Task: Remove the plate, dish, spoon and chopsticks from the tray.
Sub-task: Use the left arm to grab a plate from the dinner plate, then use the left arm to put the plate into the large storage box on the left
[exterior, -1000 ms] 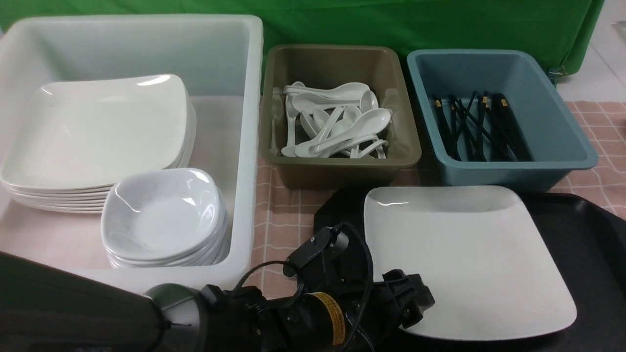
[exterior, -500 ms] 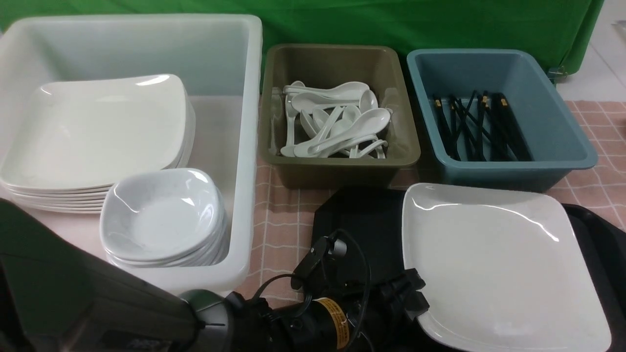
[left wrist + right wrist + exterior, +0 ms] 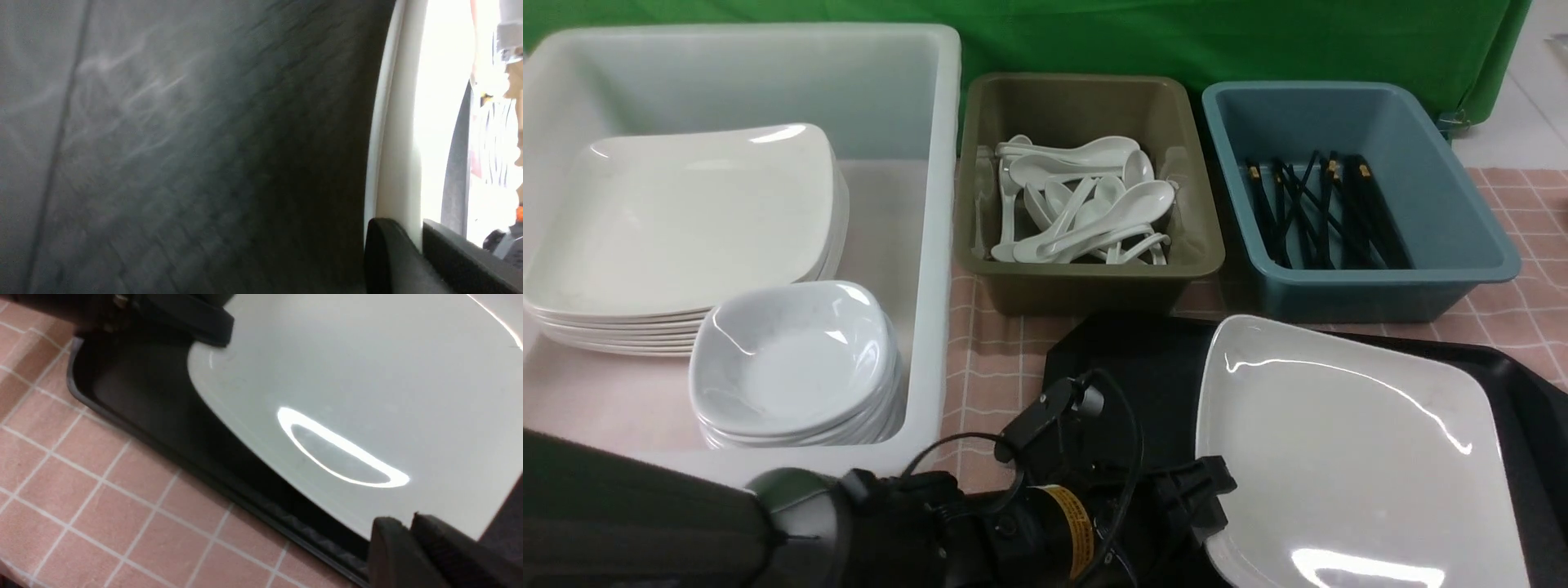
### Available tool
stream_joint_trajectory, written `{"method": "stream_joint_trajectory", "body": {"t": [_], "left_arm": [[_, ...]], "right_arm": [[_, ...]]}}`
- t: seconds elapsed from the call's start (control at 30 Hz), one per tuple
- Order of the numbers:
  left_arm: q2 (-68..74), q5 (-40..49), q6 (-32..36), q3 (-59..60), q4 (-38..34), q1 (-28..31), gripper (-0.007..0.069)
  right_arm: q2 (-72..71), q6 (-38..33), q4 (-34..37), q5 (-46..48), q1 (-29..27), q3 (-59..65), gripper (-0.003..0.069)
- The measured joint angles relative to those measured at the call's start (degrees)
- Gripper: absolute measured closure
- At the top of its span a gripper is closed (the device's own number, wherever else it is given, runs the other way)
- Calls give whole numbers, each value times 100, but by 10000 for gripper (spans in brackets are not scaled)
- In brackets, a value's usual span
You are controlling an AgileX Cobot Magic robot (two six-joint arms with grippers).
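The white square plate (image 3: 1347,457) lies tilted over the black tray (image 3: 1127,359), one side raised. My left gripper (image 3: 1217,510) is shut on the plate's near left rim; in the left wrist view the white rim (image 3: 402,163) runs down between the two dark fingers of the left gripper (image 3: 414,228), with the textured tray (image 3: 204,163) beside it. My right gripper (image 3: 408,524) is part open above the plate's (image 3: 347,375) near edge. No dish, spoon or chopsticks show on the tray.
A white tub (image 3: 931,245) at the left holds stacked plates (image 3: 686,220) and small dishes (image 3: 792,359). An olive tub (image 3: 980,269) holds several spoons (image 3: 1086,212). A blue tub (image 3: 1462,269) holds black chopsticks (image 3: 1323,212). Pink checked cloth (image 3: 988,376) covers the table.
The plate has slid to the right and tipped up on the tray. My left gripper has shut on its rim.
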Motion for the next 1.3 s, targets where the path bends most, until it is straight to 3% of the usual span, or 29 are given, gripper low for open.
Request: {"method": "stream_joint_trajectory", "body": {"t": [0.43, 0.6, 0.87, 1.03, 1.17, 1.23, 1.27, 1.3], "left_arm": [[-1436, 773, 278, 5, 254, 5, 606], [-2126, 1592, 343, -290, 544, 28, 606], [-3386, 2484, 744, -876, 687, 928, 606], [-4073, 3921, 1874, -1238, 140, 1817, 607], [-4434, 5680, 3841, -1749, -1125, 3143, 605], [-4448, 6141, 4685, -1961, -1719, 3884, 603], [-4448, 6201, 4768, -1978, -1862, 4040, 602], [-4418, 6318, 5396, -2096, -2339, 4605, 601]], "right_arm": [[0, 6, 0, -6, 0, 0, 524], [0, 6, 0, -6, 0, 0, 517], [0, 6, 0, -11, 0, 0, 514], [0, 6, 0, -19, 0, 0, 509], [0, 6, 0, -19, 0, 0, 505], [0, 6, 0, -19, 0, 0, 505], [0, 6, 0, -19, 0, 0, 505], [0, 6, 0, -19, 0, 0, 505]]}}
